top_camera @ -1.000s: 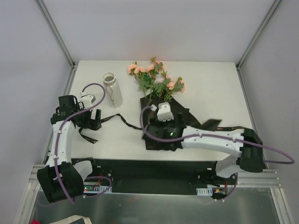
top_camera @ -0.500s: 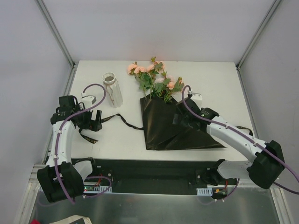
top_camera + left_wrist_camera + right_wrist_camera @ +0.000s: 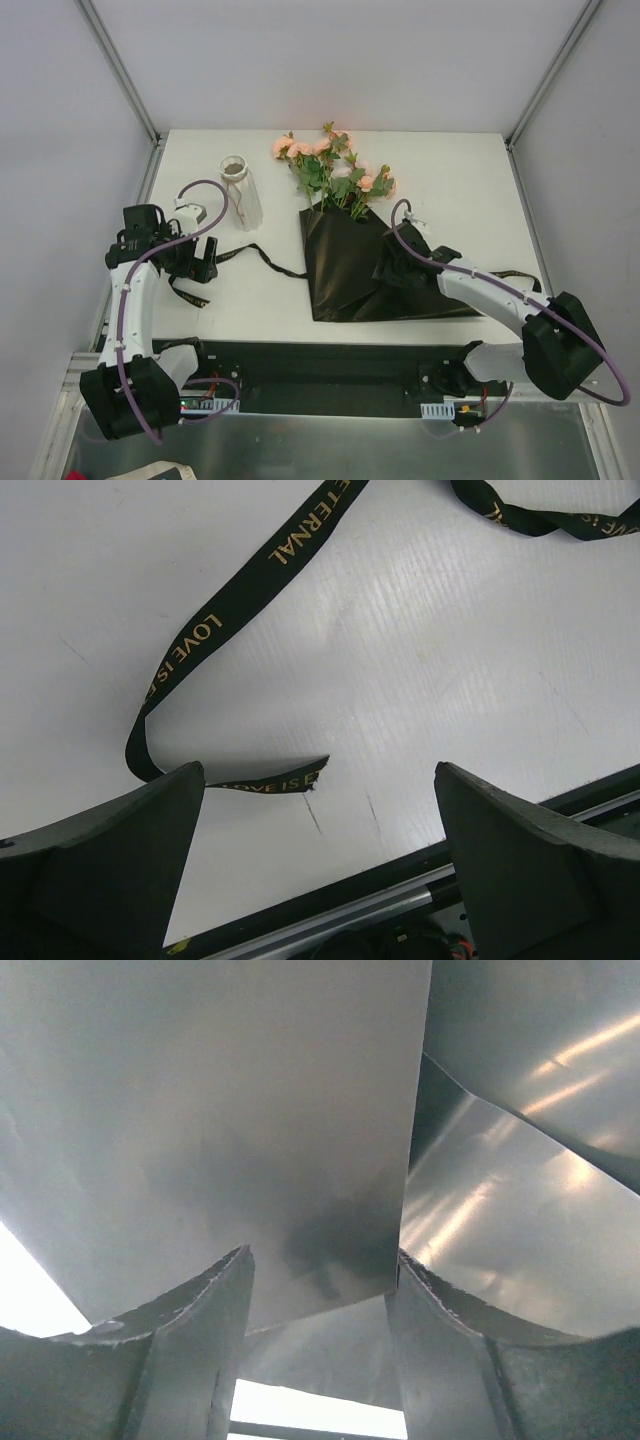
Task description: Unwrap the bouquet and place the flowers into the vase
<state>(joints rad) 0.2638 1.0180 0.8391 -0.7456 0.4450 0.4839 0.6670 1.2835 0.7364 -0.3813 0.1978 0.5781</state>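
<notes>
My left claw [image 3: 320, 780] hangs spread wide above the black ribbon [image 3: 240, 580] with gold lettering on the white table [image 3: 460, 190]. My right claw [image 3: 320, 1280] straddles a fold of the bouquet's black wrap [image 3: 345, 275], fingers apart; I cannot tell whether it pinches. The roses [image 3: 335, 165] spill from the wrap's far end, near the vase [image 3: 242, 195].

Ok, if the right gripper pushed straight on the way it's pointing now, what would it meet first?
The black paper wrap. It fills the wrist view just ahead of the right gripper, one sheet edge running between the parted jaws. It looks very close, though depth is hard to judge.
</notes>
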